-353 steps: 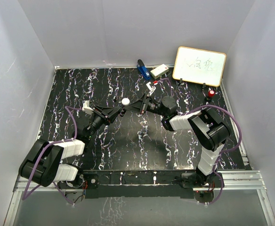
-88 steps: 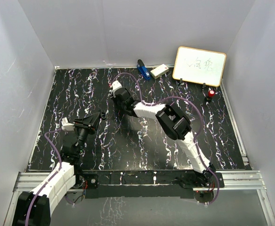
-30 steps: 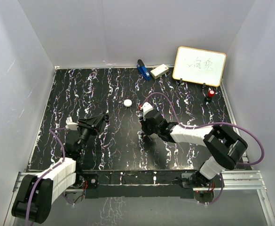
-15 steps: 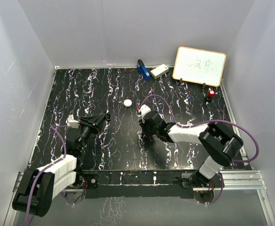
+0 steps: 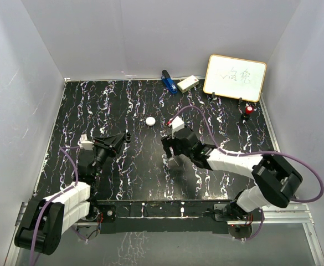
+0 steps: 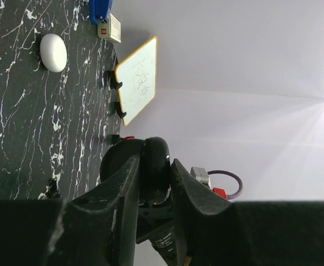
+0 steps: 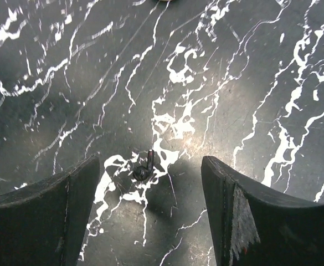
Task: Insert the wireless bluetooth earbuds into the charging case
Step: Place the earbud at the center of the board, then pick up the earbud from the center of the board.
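Observation:
A tiny dark earbud [image 7: 144, 169] with a short stem lies on the black marbled table. It sits between the two fingers of my right gripper [image 7: 149, 164], nearer the left one and touching neither. That gripper [image 5: 168, 146] is open and hovers mid-table. The white round charging case [image 5: 150, 121] rests closed on the table, just beyond and left of the right gripper. It also shows in the left wrist view as the case [image 6: 53, 52]. My left gripper [image 5: 119, 139] hangs at the left, raised off the table, pointing towards the case. The left gripper [image 6: 155, 162] is almost shut, with another dark earbud held in it.
A whiteboard [image 5: 235, 77] leans at the back right. A blue object [image 5: 168, 82] and a small white box [image 5: 187, 83] lie at the back edge. A red-topped item [image 5: 249, 110] stands near the right wall. White walls enclose the table.
My right gripper has opened wide over the last half second, and the earbud now lies free between its fingers. Its wrist shifted slightly to the right. The left arm stayed put.

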`<state>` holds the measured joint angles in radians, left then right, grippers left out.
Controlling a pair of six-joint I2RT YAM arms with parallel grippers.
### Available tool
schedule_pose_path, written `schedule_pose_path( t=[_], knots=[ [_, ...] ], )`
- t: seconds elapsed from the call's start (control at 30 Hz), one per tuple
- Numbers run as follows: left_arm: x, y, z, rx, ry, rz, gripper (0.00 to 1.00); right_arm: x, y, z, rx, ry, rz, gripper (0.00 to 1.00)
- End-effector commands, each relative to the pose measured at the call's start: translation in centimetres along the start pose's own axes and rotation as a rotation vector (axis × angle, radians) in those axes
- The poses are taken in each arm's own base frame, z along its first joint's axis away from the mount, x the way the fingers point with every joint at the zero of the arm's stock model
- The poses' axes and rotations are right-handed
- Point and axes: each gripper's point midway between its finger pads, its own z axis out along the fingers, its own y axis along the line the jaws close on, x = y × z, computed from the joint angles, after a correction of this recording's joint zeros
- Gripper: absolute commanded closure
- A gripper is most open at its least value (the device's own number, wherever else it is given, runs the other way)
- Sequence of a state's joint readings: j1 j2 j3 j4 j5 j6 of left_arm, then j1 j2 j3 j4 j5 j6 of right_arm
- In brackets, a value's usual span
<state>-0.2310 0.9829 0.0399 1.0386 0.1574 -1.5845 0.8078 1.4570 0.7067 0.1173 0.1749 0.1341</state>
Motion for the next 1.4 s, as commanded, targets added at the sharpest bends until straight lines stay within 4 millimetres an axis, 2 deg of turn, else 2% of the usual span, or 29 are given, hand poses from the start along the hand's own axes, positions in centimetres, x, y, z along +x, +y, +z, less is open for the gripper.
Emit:
schedule_pose_path(
  t=[0.0,0.3,0.77,1.07,1.37],
  knots=[
    [0.0,-2.5,0.2,0.074,0.004,0.029,1.00,-2.4,-0.7,-0.5,0.063,-0.078,0.112,0.28],
    [0.0,-2.4,0.2,0.071,0.003,0.033,1.00,0.3,-0.5,0.6,0.133,0.006,0.124,0.27],
    [0.0,-2.0,0.2,0.059,0.002,0.031,1.00,2.0,0.7,1.5,0.192,0.053,0.028,0.27],
    [0.0,-1.9,0.1,0.059,0.002,0.031,1.00,3.4,-0.5,1.9,0.258,0.084,-0.001,0.27],
    [0.0,-1.9,0.1,0.058,0.002,0.031,1.00,3.9,-1.8,1.9,0.329,0.103,-0.002,0.26]
  ],
)
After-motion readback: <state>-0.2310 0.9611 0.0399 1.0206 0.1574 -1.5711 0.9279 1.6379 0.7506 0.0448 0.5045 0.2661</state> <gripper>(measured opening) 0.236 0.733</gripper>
